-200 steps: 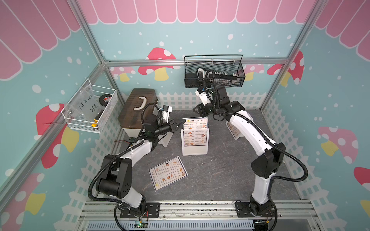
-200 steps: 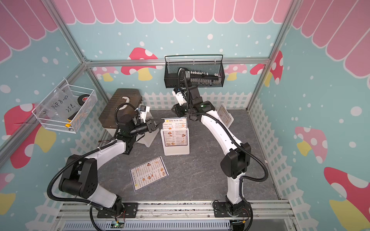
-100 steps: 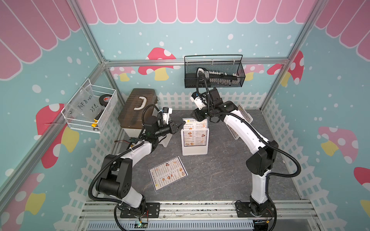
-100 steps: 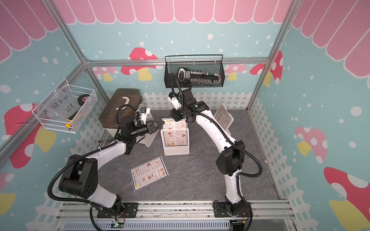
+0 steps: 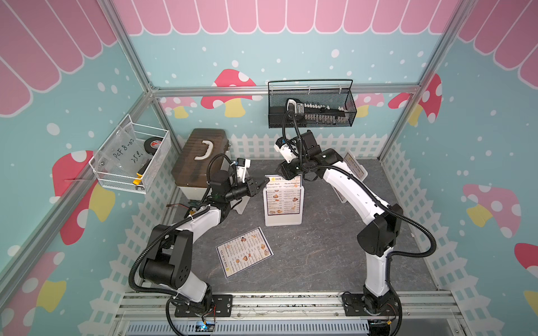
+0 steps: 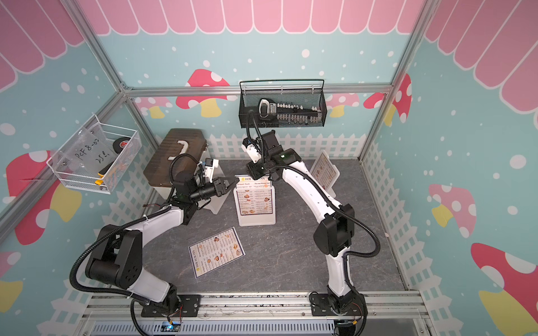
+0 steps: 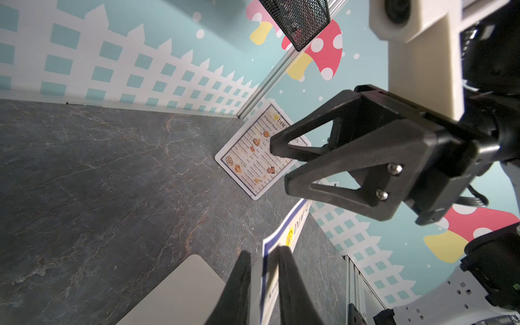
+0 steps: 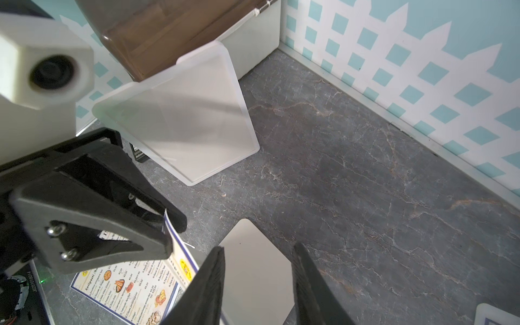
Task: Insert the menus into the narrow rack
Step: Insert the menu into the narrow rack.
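The left gripper (image 5: pixel 263 183) is nearly closed, pinching the top corner on its own side of 1 menu (image 5: pixel 283 197). That menu stands in the narrow rack (image 5: pixel 282 221) at the middle of the tabletop (image 5: pixel 320 247), toward its rear edge. The sheet's heading strip sticks up above the rack's front panel, so it looks most of the way in. The right gripper (image 7: pixel 281 163) hovers over the middle of the sheet's top edge with its jaws partly apart and, as far as the wrist views show, nothing between them. A 2nd menu (image 5: pixel 244 251) lies flat nearer the front edge, left of centre. A 3rd (image 5: pixel 353 167) stands propped close to the right rear corner. The menus look thin, light and laminated — probably slick against the pads and quick to bow if pushed from 1 corner only. A pinch close to the top edge, ideally at both corners, should keep a sheet square as it slides down into the slot. The flat menu will likely be the hardest to take hold of — no edge is raised, so a corner would have to be lifted first.
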Robot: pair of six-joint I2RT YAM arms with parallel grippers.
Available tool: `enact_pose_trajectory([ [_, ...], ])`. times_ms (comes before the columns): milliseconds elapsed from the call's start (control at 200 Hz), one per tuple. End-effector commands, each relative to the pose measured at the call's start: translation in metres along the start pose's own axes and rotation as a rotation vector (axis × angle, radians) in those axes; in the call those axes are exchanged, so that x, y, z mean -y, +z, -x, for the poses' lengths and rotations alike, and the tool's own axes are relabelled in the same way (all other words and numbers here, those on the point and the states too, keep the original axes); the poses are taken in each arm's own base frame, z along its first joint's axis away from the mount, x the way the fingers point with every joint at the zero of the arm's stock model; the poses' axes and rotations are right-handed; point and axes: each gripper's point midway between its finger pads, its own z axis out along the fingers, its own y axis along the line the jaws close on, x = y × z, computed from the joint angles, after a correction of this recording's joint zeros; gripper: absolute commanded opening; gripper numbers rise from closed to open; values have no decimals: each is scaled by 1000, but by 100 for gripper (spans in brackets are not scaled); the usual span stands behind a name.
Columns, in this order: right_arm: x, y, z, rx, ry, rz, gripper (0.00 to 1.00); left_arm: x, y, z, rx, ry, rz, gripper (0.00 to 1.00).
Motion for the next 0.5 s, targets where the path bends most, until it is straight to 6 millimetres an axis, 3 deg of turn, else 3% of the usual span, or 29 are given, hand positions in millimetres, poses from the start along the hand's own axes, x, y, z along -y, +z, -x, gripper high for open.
enact_pose_trajectory([
  [0,-7,-2,-5,-7,-27,12,40,10,-4,4,27,29,-12,18],
  [495,-12,2,-16,-21,-18,31,40,13,-7,0,35,21,-14,18],
])
